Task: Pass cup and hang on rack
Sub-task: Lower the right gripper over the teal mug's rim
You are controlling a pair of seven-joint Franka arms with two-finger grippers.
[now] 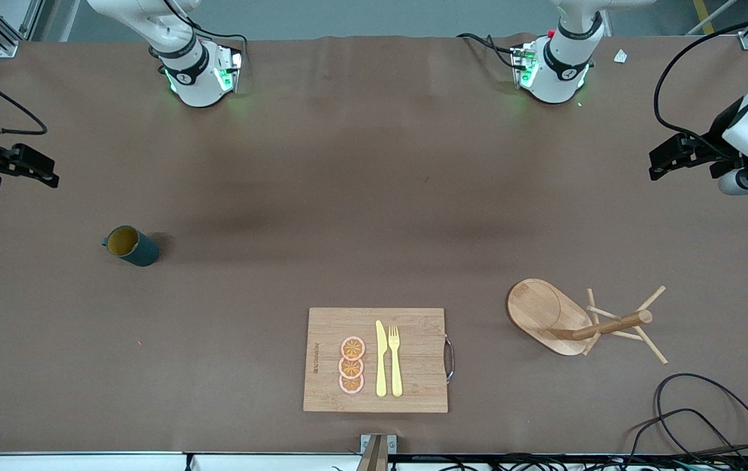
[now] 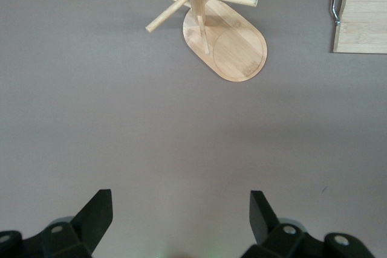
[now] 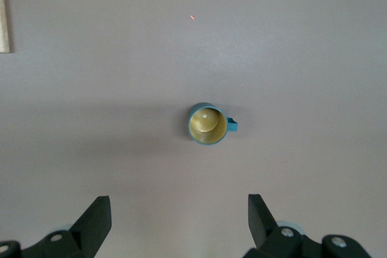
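The dark teal cup (image 1: 131, 245) with a yellow inside stands upright on the brown table toward the right arm's end, its small handle on the side toward that end. My right gripper (image 1: 53, 175) hangs open and empty above the table edge there; in the right wrist view the cup (image 3: 207, 125) sits well ahead of the right gripper (image 3: 179, 199). The wooden rack (image 1: 547, 314) stands toward the left arm's end, its pegs angled off the post. My left gripper (image 1: 654, 165) hovers open and empty, with the rack (image 2: 233, 43) ahead of the left gripper (image 2: 181, 194).
A bamboo cutting board (image 1: 413, 340) with three orange slices (image 1: 352, 365), a yellow knife (image 1: 381, 360) and a fork (image 1: 395, 360) lies near the front edge, between cup and rack. Black cables (image 1: 694, 405) loop on the table nearer the camera than the rack.
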